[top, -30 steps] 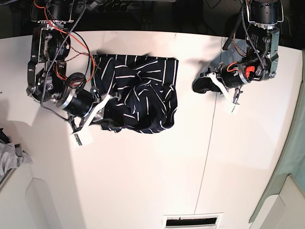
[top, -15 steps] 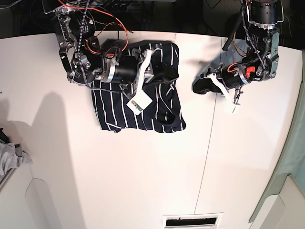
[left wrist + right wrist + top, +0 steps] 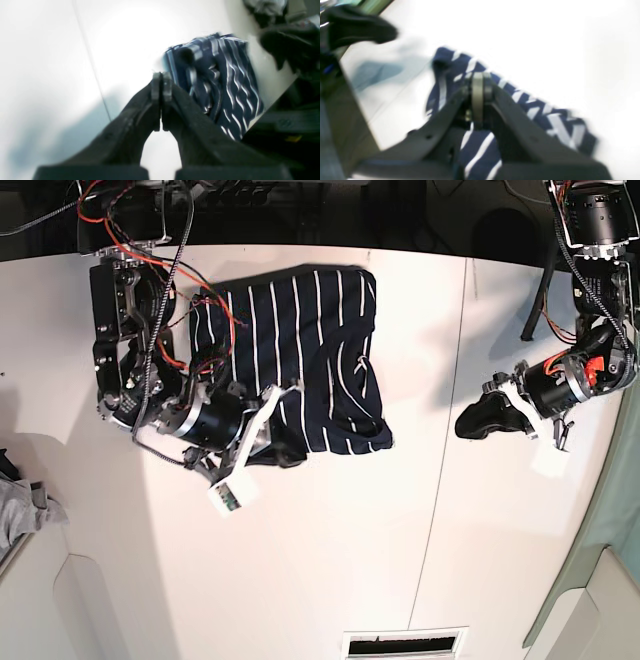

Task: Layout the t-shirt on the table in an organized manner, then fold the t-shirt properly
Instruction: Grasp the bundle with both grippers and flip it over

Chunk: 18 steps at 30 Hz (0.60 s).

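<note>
Your right gripper has its jaws pressed together at the lower left edge of the t-shirt; whether any fabric is pinched between them, you cannot tell through the blur. Your left gripper sits at the right of the base view, jaws closed on nothing, well apart from the shirt. The striped shirt lies fairly flat on the white desk in the upper middle. A grey cloth sits at the left edge.

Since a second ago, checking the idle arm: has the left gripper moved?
Yes. In the base view the left gripper has shifted down and right, to the right of the table seam.
</note>
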Each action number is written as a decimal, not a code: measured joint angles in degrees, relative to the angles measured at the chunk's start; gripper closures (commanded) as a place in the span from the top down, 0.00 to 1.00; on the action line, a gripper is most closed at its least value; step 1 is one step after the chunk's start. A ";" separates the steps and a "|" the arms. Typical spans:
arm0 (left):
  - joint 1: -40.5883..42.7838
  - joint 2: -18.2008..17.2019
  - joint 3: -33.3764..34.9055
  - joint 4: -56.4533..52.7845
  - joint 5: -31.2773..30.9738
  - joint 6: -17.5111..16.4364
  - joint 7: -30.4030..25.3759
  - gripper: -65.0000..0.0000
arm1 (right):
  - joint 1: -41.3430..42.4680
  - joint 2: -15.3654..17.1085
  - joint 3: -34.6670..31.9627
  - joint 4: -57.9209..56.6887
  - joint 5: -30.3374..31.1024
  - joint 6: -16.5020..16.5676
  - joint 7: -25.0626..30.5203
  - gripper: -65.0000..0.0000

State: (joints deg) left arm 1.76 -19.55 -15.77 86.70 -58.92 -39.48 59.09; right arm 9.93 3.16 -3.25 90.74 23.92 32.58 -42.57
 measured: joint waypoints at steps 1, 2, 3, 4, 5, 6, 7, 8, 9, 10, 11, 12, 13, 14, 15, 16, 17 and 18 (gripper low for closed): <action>0.15 -0.15 0.74 1.49 -0.66 0.02 0.83 0.00 | 1.11 -0.02 0.90 -1.14 0.13 0.00 0.17 0.00; 0.31 -0.13 1.57 2.86 -1.01 0.02 1.53 0.00 | 2.38 -0.02 1.68 -2.71 0.09 0.02 0.42 0.00; 0.33 0.02 2.80 4.20 -1.38 0.02 1.81 0.00 | 3.65 -0.04 2.29 -4.46 -0.02 0.02 0.61 0.00; 0.46 0.20 4.35 5.25 -1.64 0.02 1.73 0.00 | 5.05 -0.04 2.73 -6.47 0.02 0.04 0.96 0.00; 0.46 0.50 6.23 6.36 -1.55 0.02 1.75 0.00 | 6.40 -0.02 2.95 -8.63 0.04 0.02 1.44 0.00; 0.46 1.05 8.17 7.34 -1.38 0.00 1.75 0.00 | 7.61 -0.02 2.99 -10.93 0.04 -0.02 1.90 0.00; 0.46 1.73 10.27 7.98 -1.31 0.00 1.70 0.00 | 8.61 0.00 2.99 -13.29 -0.28 0.00 2.78 0.00; 0.52 2.60 12.44 8.13 -1.33 0.00 1.46 0.00 | 9.49 -0.02 2.99 -15.74 -0.55 -0.04 3.54 0.00; 0.79 3.61 14.69 8.13 -0.79 0.00 1.46 0.00 | 10.14 -0.02 2.99 -18.14 -0.81 -0.11 4.52 0.00; 1.16 4.63 16.83 8.13 0.72 0.00 1.49 0.00 | 10.73 -0.02 3.02 -20.46 -1.25 -0.07 5.88 0.00; 1.64 5.64 18.99 8.13 2.54 0.00 1.60 0.00 | 11.23 -0.02 3.02 -22.80 -2.38 0.07 7.69 0.00; 2.27 6.54 20.96 8.11 3.58 0.00 1.75 0.00 | 11.78 -0.04 2.97 -25.00 -3.87 0.52 9.29 0.00; 2.99 7.50 22.71 8.11 4.39 0.00 1.64 0.00 | 12.46 0.00 2.54 -27.26 -5.53 0.63 10.75 0.00; 3.52 8.33 24.41 8.11 5.73 0.00 0.79 0.00 | 13.29 0.00 1.95 -29.44 -7.30 0.61 11.78 0.00; 4.11 9.07 25.81 8.11 7.87 0.00 -0.92 0.00 | 14.10 0.02 0.94 -31.47 -8.52 0.50 12.33 0.00; 4.59 9.88 27.08 8.11 10.10 0.00 -3.43 0.00 | 14.91 0.04 -0.28 -33.33 -8.96 0.50 12.44 0.00; 5.03 10.69 28.09 8.11 12.94 -0.02 -5.92 0.00 | 15.54 0.02 -1.64 -34.71 -9.70 0.50 12.57 0.00; 5.35 11.30 28.81 8.00 16.04 -0.02 -7.78 0.00 | 15.82 0.00 -3.08 -35.60 -10.05 0.50 12.63 0.00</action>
State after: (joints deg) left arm 7.11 -8.25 13.04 94.70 -42.87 -39.51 51.31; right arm 25.76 3.16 -6.33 55.13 13.87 33.08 -29.93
